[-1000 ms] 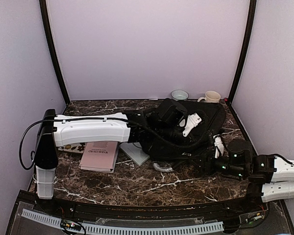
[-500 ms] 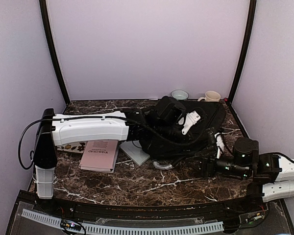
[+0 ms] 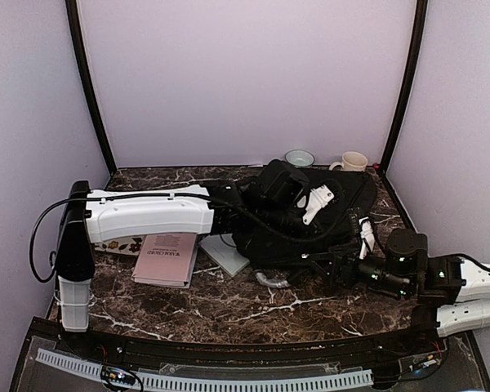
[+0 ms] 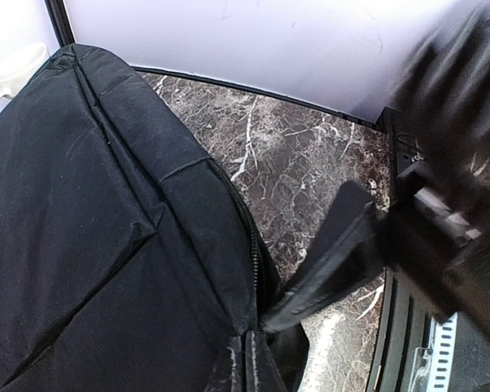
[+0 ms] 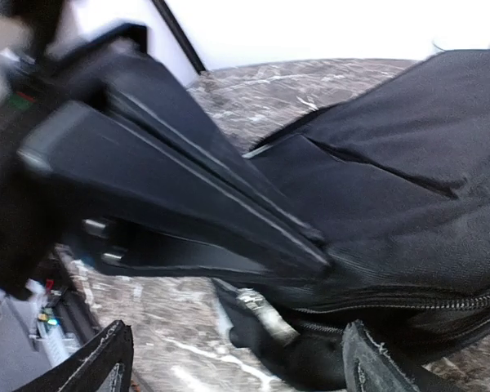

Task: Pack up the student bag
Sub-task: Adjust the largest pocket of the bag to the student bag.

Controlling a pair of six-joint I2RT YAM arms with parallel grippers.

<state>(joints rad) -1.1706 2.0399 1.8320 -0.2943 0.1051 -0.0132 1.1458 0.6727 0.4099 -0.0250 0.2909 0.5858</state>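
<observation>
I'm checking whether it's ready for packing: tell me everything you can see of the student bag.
The student bag is large, black, soft fabric with stitched seams and a zipper along its edge. It lies on the marble table, right of centre, under the left arm. The left gripper appears shut on its zippered edge. The open right gripper faces its zippered edge.

There is one student bag (image 3: 351,196). Three books lie off it: a pink book (image 3: 167,257) at 8 o'clock, a flower-printed book (image 3: 121,244) at 9 o'clock and a pale grey book (image 3: 226,255) at 7 o'clock. One bowl (image 3: 300,158) and one mug (image 3: 353,161) stand at 12 o'clock.
</observation>
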